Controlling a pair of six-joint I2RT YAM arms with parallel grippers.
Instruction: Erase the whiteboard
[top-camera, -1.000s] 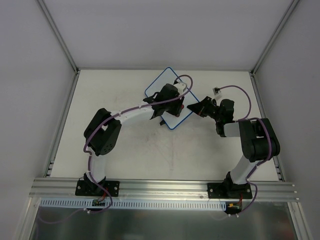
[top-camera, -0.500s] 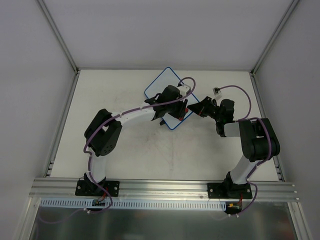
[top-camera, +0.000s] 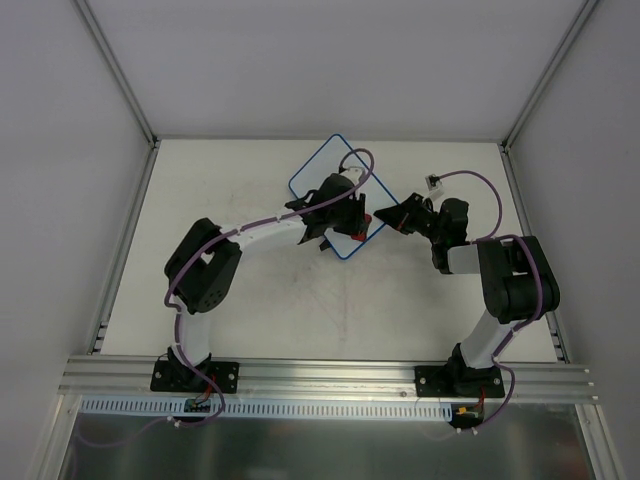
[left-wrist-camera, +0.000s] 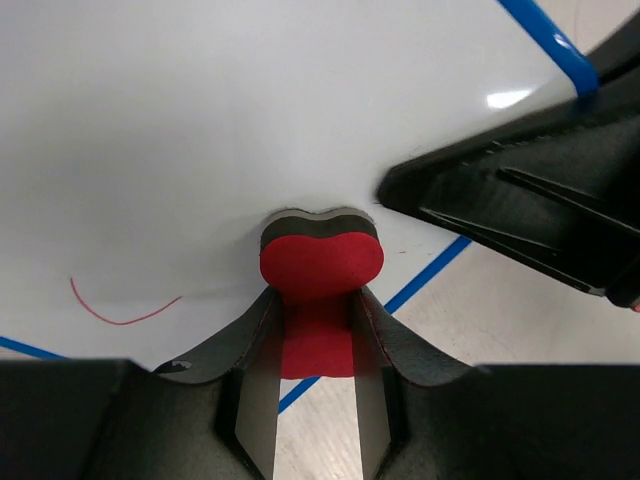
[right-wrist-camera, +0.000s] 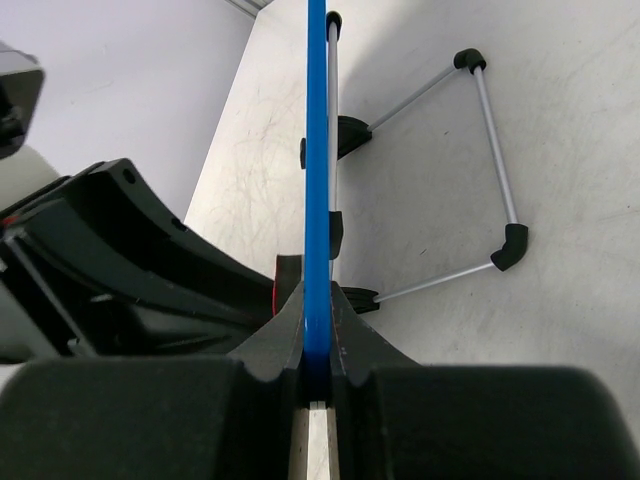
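The whiteboard is a white board with a blue rim, held tilted near the table's back middle. My right gripper is shut on its right rim; the right wrist view shows the blue edge clamped between the fingers. My left gripper is shut on the red eraser and presses its dark felt face against the board's white surface. A thin red scribble is left of the eraser. The right gripper's black fingers show at the board's edge in the left wrist view.
The board's folding wire stand with black feet hangs behind it above the table. A small white piece on the purple cable is my right gripper's wrist camera mount. Grey enclosure walls surround the table.
My left gripper with the eraser has shifted slightly left and back along the board's lower right part. The right gripper and the board have stayed in place.
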